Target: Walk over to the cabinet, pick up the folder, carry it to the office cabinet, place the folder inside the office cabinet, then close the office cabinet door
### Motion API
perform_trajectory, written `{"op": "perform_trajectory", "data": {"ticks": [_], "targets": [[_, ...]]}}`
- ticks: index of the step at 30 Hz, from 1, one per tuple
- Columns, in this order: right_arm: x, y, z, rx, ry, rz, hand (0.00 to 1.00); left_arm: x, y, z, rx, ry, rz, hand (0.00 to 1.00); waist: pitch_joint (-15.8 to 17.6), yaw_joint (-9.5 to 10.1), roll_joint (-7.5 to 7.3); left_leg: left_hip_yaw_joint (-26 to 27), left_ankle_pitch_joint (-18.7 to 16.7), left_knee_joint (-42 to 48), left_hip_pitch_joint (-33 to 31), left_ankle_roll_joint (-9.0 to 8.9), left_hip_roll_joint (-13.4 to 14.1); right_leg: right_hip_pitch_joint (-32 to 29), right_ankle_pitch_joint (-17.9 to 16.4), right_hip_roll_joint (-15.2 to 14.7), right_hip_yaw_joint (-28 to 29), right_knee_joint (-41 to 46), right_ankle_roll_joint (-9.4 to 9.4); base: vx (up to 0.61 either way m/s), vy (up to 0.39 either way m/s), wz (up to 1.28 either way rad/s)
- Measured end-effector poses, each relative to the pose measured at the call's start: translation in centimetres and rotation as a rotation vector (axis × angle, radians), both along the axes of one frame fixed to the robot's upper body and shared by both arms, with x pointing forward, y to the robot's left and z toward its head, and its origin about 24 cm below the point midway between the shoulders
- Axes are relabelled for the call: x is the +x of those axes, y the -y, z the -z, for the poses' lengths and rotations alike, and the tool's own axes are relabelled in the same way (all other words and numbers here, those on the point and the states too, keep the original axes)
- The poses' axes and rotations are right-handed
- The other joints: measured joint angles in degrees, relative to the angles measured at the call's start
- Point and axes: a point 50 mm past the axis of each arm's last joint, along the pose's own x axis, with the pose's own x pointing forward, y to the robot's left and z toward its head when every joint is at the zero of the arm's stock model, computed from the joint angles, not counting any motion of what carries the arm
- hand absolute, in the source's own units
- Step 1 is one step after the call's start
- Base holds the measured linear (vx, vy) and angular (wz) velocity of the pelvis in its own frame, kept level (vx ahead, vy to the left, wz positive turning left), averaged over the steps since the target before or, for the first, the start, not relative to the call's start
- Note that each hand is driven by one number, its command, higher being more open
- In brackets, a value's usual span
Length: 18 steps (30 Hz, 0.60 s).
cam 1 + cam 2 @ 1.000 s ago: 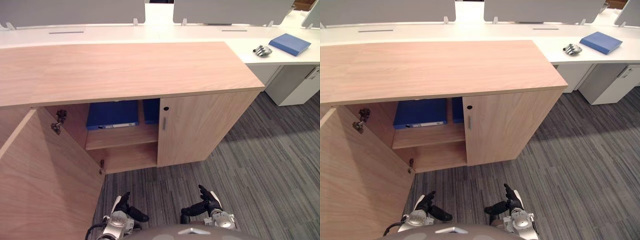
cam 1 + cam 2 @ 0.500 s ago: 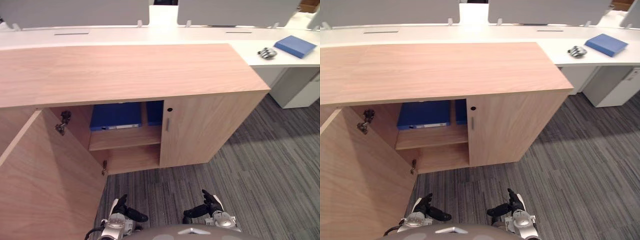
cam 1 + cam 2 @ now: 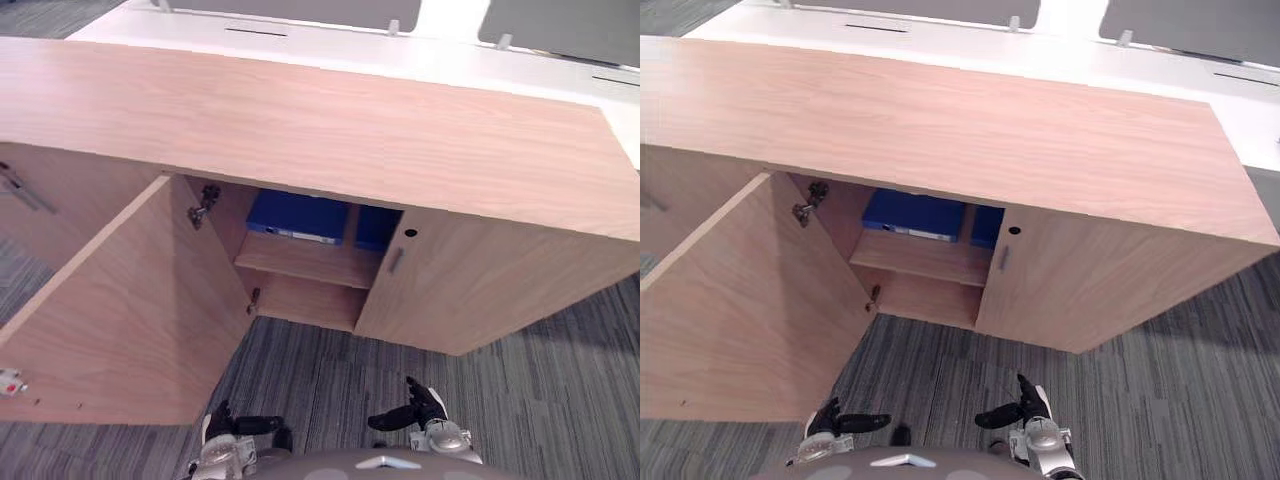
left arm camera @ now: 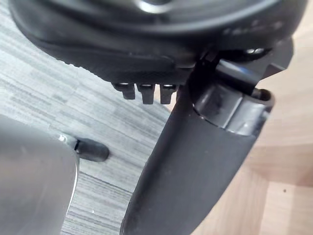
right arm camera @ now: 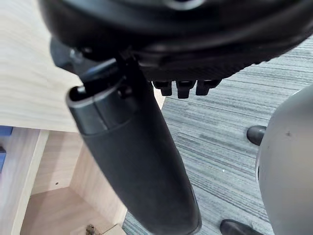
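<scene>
Two hands sit low at the frame bottom, both empty, fingers loosely extended: left hand [image 3: 235, 427], right hand [image 3: 415, 410]. The blue folder [image 3: 298, 215] lies flat on the upper shelf [image 3: 305, 262] inside the office cabinet [image 3: 330, 130], centre frame, up and ahead of both hands, long side across the opening. The open door [image 3: 130, 300] stands out toward lower left, and the left hand is nearer to it. Smooth wood-grain laminate panels, ribbed grey carpet [image 3: 520, 400].

This is looking like an office. A low wood-grain office cabinet [image 3: 300, 130] is standing with its left door [image 3: 130, 300] hanging open and blue folders [image 3: 297, 216] lying on its upper shelf [image 3: 310, 262]. On the far side, a long white tabletop [image 3: 330, 55] is carrying grey divider screens [image 3: 930, 10]. Grey striped carpet [image 3: 520, 390] is covering the floor.
</scene>
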Motion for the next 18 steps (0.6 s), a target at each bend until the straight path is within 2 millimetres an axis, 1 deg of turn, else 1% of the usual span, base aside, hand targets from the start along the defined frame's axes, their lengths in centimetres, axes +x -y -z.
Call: {"op": "perform_trajectory", "data": {"ticks": [1,3,5,7,9,10,12,13,15,16,17,18], "targets": [[0.0,0.0,0.0,-0.001,0.002,0.005,1.0,0.1,-0.1,0.0,0.003,0.004,-0.011,1.0,0.1,-0.06,-0.18,-0.9,0.3,0.0,-0.3,-0.08,-0.2,0.1,-0.3,-0.2,-0.7,0.0,0.11,-0.03,-0.032,0.78],[0.1,0.1,-0.2,0.001,0.016,0.039,1.0,0.4,-0.4,-0.3,0.011,0.03,-0.058,1.0,0.6,-0.03,-0.46,-4.5,1.7,0.0,-2.1,-0.32,-0.7,0.3,-1.2,-0.4,-2.8,0.0,0.27,-0.05,-0.05,0.81],[0.1,0.2,-0.2,-0.004,0.017,0.048,1.0,0.5,-0.8,-0.5,0.012,0.049,-0.113,1.0,1.1,-0.04,-0.44,-6.7,2.4,0.0,-2.6,-0.73,-0.9,0.9,-1.9,-0.3,-4.1,0.0,0.49,-0.05,-0.056,0.69],[0.1,0.4,-0.2,-0.007,0.019,0.066,1.0,0.2,-1.3,-0.8,0.022,0.074,-0.187,1.0,1.6,0.24,0.08,-8.1,2.8,0.0,-2.0,-0.87,-0.8,1.9,-3.2,-0.2,-5.1,0.9,0.51,-0.07,-0.073,0.43],[-0.1,1.0,-0.4,-0.013,0.039,0.123,1.0,-0.6,-1.8,-0.9,0.04,0.077,-0.258,1.0,1.7,1.11,1.06,-8.6,3.0,-0.1,-1.2,-0.91,-0.7,2.1,-4.6,-0.2,-4.9,2.4,1.19,-0.07,-0.061,0.14],[-0.2,1.1,-0.4,-0.012,0.04,0.136,1.0,-0.7,-2.0,-1.0,0.046,0.083,-0.278,1.0,1.7,1.14,1.21,-8.9,3.1,-0.1,-1.3,-0.93,-0.7,2.1,-4.9,-0.1,-4.9,2.6,1.31,-0.05,-0.061,0.22],[-0.6,1.3,-0.3,-0.011,0.034,0.174,1.0,-0.7,-3.0,-1.8,0.083,0.123,-0.338,1.0,1.7,1.24,1.24,-9.3,3.3,-0.3,-1.4,-1.03,-0.6,2.3,-5.7,0.3,-4.5,3.2,1.4,-0.01,-0.063,0.21],[-1.0,1.3,-0.2,-0.014,0.026,0.185,1.0,-0.4,-4.0,-2.6,0.121,0.167,-0.377,1.0,1.7,1.41,1.0,-9.4,3.3,-0.3,-1.4,-1.06,-0.6,2.8,-5.8,0.4,-4.5,3.1,1.35,0.01,-0.051,0.13],[-1.1,1.3,-0.2,-0.015,0.026,0.195,1.0,0.3,-4.8,-3.6,0.156,0.222,-0.408,1.0,1.7,1.66,0.86,-9.4,3.3,-0.3,-1.4,-1.06,-0.7,3.1,-5.9,0.4,-4.5,3.0,1.29,0.03,-0.036,0.09],[-1.0,1.3,-0.3,-0.019,0.032,0.197,1.0,1.1,-5.2,-4.4,0.181,0.272,-0.414,1.0,1.6,1.75,0.85,-9.4,3.3,-0.3,-1.5,-1.1,-0.8,3.2,-5.6,0.4,-4.7,3.0,0.99,0.04,-0.027,0.08],[-0.9,1.3,-0.3,-0.02,0.034,0.197,1.0,1.5,-5.4,-4.8,0.193,0.299,-0.415,1.0,1.6,1.85,0.85,-9.4,3.3,-0.3,-1.5,-1.14,-0.8,3.3,-5.5,0.4,-4.7,3.0,1.13,0.04,-0.023,0.1],[-0.8,1.2,-0.4,-0.017,0.038,0.198,1.0,2.2,-5.7,-5.7,0.212,0.35,-0.417,1.0,1.6,1.94,0.85,-9.4,3.3,-0.3,-1.4,-1.16,-0.9,3.6,-5.3,0.4,-4.9,2.9,1.16,0.02,-0.018,0.1]]}}
